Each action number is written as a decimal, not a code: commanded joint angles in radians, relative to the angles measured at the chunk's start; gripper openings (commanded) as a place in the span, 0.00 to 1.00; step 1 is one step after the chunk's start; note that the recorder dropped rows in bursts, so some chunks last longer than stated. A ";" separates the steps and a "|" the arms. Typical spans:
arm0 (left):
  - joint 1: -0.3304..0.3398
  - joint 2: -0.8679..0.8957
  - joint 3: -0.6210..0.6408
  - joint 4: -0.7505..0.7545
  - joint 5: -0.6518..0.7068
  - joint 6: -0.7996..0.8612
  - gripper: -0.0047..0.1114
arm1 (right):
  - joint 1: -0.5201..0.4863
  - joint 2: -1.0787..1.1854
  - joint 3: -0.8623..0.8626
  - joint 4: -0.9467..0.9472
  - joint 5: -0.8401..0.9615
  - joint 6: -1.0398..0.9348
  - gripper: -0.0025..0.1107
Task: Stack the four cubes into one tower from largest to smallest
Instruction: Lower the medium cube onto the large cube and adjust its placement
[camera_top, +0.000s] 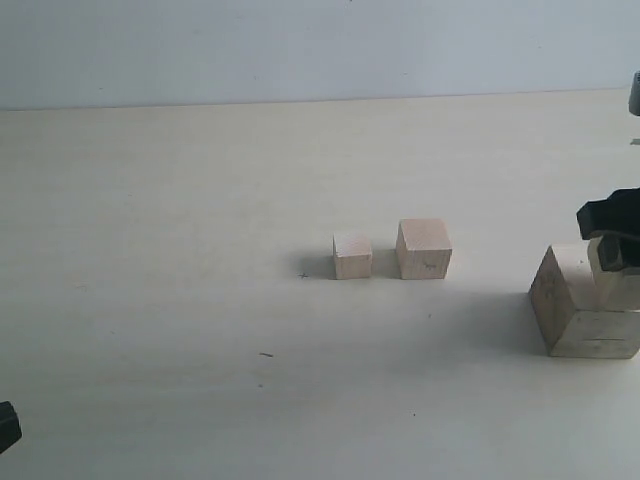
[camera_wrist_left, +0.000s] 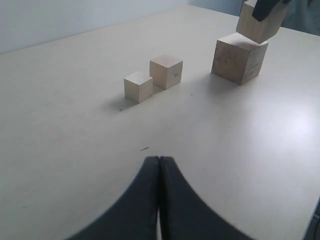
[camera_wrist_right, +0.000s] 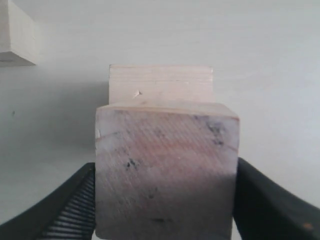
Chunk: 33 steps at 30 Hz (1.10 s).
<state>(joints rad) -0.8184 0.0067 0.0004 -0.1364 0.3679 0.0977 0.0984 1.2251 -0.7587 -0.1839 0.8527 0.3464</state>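
Two small pale wooden cubes stand side by side mid-table, the smallest cube (camera_top: 352, 256) (camera_wrist_left: 138, 86) on the left and a slightly bigger cube (camera_top: 423, 249) (camera_wrist_left: 166, 70) on the right. The largest cube (camera_top: 575, 312) (camera_wrist_left: 237, 59) (camera_wrist_right: 160, 82) sits at the far right. My right gripper (camera_top: 612, 250) (camera_wrist_right: 165, 200) is shut on the second-largest cube (camera_top: 615, 287) (camera_wrist_left: 257, 24) (camera_wrist_right: 165, 170), which it holds tilted on or just above the largest cube's top. My left gripper (camera_wrist_left: 159, 159) (camera_top: 6, 425) is shut on nothing, raised at the near left.
The pale tabletop (camera_top: 180, 250) stretches to a light wall at the back. A small dark speck (camera_top: 266, 354) lies on the table in front of the two small cubes. The largest cube stands close to the right edge of the exterior view.
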 joint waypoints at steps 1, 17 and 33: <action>0.002 -0.007 0.000 0.002 -0.013 0.004 0.04 | -0.006 0.013 0.001 0.005 -0.032 -0.013 0.02; 0.002 -0.007 0.000 0.002 -0.013 0.004 0.04 | -0.006 0.013 0.001 -0.003 -0.047 -0.013 0.02; 0.002 -0.007 0.000 0.002 -0.013 0.008 0.04 | -0.006 0.061 0.001 -0.006 -0.058 -0.010 0.02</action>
<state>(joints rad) -0.8184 0.0067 0.0004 -0.1356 0.3679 0.1013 0.0964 1.2808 -0.7587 -0.1805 0.8179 0.3406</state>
